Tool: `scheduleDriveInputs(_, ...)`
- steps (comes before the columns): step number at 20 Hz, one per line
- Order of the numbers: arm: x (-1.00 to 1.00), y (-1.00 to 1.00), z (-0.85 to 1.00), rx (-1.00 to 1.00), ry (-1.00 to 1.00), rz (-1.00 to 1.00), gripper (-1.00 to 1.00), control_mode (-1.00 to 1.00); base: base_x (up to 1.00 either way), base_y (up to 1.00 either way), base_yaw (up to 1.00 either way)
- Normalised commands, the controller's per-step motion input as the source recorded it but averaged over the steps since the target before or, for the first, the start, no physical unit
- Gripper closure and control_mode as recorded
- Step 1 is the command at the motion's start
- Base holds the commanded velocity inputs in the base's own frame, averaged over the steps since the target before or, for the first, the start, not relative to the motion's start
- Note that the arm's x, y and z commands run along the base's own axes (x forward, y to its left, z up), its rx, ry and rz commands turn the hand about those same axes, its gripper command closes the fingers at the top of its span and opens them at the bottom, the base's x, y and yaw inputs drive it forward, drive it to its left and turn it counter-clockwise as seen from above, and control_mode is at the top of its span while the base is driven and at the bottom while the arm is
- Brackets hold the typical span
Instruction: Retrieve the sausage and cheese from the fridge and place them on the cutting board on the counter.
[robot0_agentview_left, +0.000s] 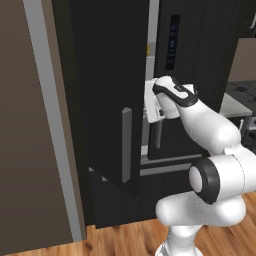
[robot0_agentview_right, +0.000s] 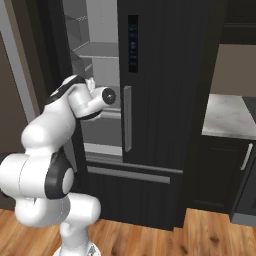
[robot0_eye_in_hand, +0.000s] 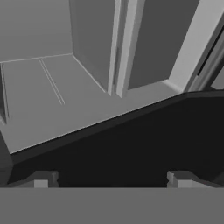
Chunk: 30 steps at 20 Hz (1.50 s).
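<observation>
Gripper (robot0_eye_in_hand: 111, 179) spread and empty at the fridge (robot0_agentview_right: 160, 100) opening, light grey shelf (robot0_eye_in_hand: 65, 100) just ahead looks bare, probably scan higher for 2 items.

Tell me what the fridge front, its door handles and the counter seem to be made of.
Fridge: the front looks like glossy black metal or glass, dark with a faint sheen; which one is unclear. Handle: matte grey, probably brushed metal, judging by its flat even tone. Counter: pale stone, white-grey with marbled veining.
</observation>
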Motion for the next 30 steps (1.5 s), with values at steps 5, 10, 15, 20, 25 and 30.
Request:
scheduleDriveInputs(5, -0.21, 0.17, 0.12, 0.0, 0.0, 0.11, -1.0, -1.0, 0.0, 0.0, 0.0)
scheduleDriveInputs(10, -0.28, 0.21, 0.16, 0.01, 0.01, 0.08, -1.0, -1.0, 0.0, 0.0, 0.0)
scheduleDriveInputs(15, -0.33, 0.46, 0.0, 0.02, 0.02, 0.05, -1.0, -1.0, 0.0, 0.0, 0.0)
scheduleDriveInputs(20, -0.22, 0.76, 0.0, 0.05, 0.01, 0.05, -1.0, -1.0, 0.0, 0.0, 0.0)
scheduleDriveInputs(25, -0.38, 0.88, 0.0, 0.08, 0.0, 0.04, -1.0, -1.0, 0.0, 0.0, 0.0)
scheduleDriveInputs(30, -0.54, 1.0, 0.02, 0.05, 0.0, 0.05, -1.0, -1.0, 0.0, 0.0, 0.0)
